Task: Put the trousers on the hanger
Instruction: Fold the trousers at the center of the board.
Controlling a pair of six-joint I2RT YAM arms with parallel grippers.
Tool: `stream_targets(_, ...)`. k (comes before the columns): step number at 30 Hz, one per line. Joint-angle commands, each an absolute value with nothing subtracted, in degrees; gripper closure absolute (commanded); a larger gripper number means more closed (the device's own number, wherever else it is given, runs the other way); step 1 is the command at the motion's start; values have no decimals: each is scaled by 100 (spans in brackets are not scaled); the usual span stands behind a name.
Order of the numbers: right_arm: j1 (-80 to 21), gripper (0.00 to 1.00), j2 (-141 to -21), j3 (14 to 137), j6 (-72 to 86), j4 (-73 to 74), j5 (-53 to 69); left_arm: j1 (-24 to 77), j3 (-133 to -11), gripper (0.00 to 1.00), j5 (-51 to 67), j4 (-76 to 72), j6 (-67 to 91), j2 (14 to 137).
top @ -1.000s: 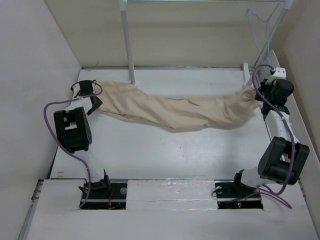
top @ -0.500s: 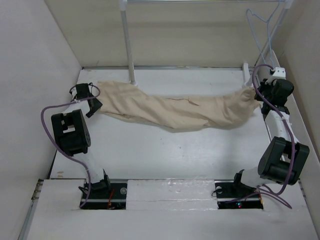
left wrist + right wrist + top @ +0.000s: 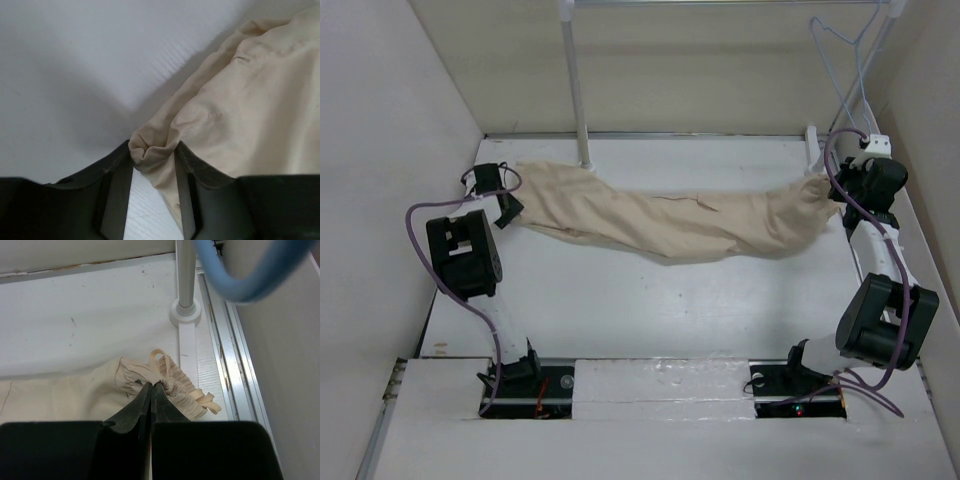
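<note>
The beige trousers point(image 3: 670, 225) lie stretched across the table from left to right. My left gripper point(image 3: 508, 208) is at their left end; in the left wrist view its jaws point(image 3: 153, 150) pinch a bunched fold of the cloth point(image 3: 250, 100) at the fingertips. My right gripper point(image 3: 832, 188) is shut on the gathered waistband at the right end, and its closed jaws point(image 3: 152, 385) grip the elastic cloth point(image 3: 75, 390). The pale blue wire hanger point(image 3: 840, 60) hangs from the rack at the back right, above my right gripper. It shows blurred in the right wrist view point(image 3: 250, 275).
A white rack pole point(image 3: 575, 90) stands on the table point(image 3: 650, 300) behind the trousers' left part. Another pole with a round foot point(image 3: 185, 314) stands just beyond my right gripper. Walls close in on the left, back and right.
My left arm has shifted slightly at the trousers' left end, and its gripper has come in onto the cloth. The right arm and the trousers have barely moved.
</note>
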State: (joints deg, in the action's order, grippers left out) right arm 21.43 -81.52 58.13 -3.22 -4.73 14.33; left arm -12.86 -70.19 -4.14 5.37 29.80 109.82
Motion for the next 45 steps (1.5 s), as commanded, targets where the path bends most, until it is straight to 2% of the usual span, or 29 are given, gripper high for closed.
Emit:
stream_targets(1,2180,100,-8147,5985,-299,-905,1565,-1292,-7172,67,-633,519,3015,11197)
stream_targets(2,2180,100,-8139,5994,-299,-897,1573,-1292,-7172,77,-624,492,3006,11206)
stream_targets(4,2180,100,-8121,6003,-299,-896,1565,-1292,-7216,82,-537,404,3006,11223)
stream_targets(5,2180,100,-8112,6012,-308,-888,1564,-1292,-7242,89,-536,413,3006,11250)
stream_targets(7,2180,100,-8095,6012,-299,-888,1547,-1292,-7312,91,-493,413,2980,11285)
stream_targets(10,2180,100,-8130,6029,-308,-879,1529,-1292,-7339,100,-396,343,2892,11303)
stream_targets(14,2180,100,-8200,6047,-299,-879,1503,-1362,-7532,100,-518,500,2743,11172)
stream_targets(20,2180,100,-8148,6056,-316,-704,1459,-2301,-7506,100,-510,519,2768,10101)
stream_targets(25,2180,100,-8226,6213,-325,-387,1266,-2848,-7382,100,-282,334,3032,9914)
stream_targets(30,2188,100,-9190,6626,-317,-149,889,-2848,-7927,100,-614,703,2857,10361)
stream_targets(35,2320,100,-10159,7170,-36,-132,1370,-2900,-8112,100,-607,791,2795,10669)
stream_targets(36,2320,96,-10221,7189,-9,-210,1510,-2900,-8121,100,-528,791,2804,10696)
stream_targets(37,2320,77,-10204,7172,-9,-281,1564,-2900,-8095,100,-484,756,2812,10688)
stream_targets(40,2320,47,-9759,6953,176,-509,1644,-2830,-7806,100,-396,607,2891,10626)
stream_targets(44,2268,34,-8880,6592,133,-668,1460,-2777,-7611,100,-352,474,2848,10530)
stream_targets(45,2268,33,-8581,6522,80,-494,1398,-2777,-7655,96,-273,492,2813,10503)
